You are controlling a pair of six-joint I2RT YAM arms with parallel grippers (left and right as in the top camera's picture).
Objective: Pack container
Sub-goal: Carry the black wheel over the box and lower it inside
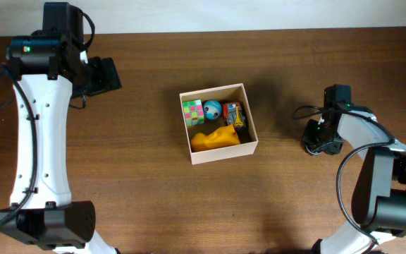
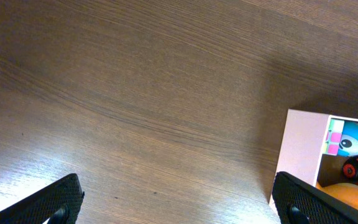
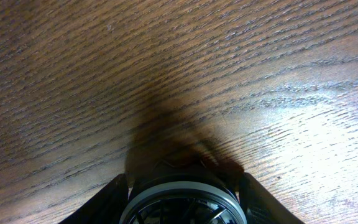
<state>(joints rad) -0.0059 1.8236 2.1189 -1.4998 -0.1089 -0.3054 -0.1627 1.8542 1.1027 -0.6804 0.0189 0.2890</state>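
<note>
Box (image 1: 225, 150): in the middle of the bench (image 1: 139, 176), toys (image 1: 216, 138) inside.
Left gripper (image 2: 180, 202): spread wide, off to the side of the box.
Right gripper (image 1: 321, 139): partly closed.

white-walled container (image 1: 224, 153) with tan inside, pink-green-yellow checked cube (image 1: 192, 110), blue-white ball (image 1: 212, 109), orange toy (image 1: 214, 138), on a dark brown wood-grained table (image 1: 146, 190).

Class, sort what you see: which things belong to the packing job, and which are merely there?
Job: container, puzzle cube, blue ball, red toy, orange toy.
Merely there: wooden table.
</note>
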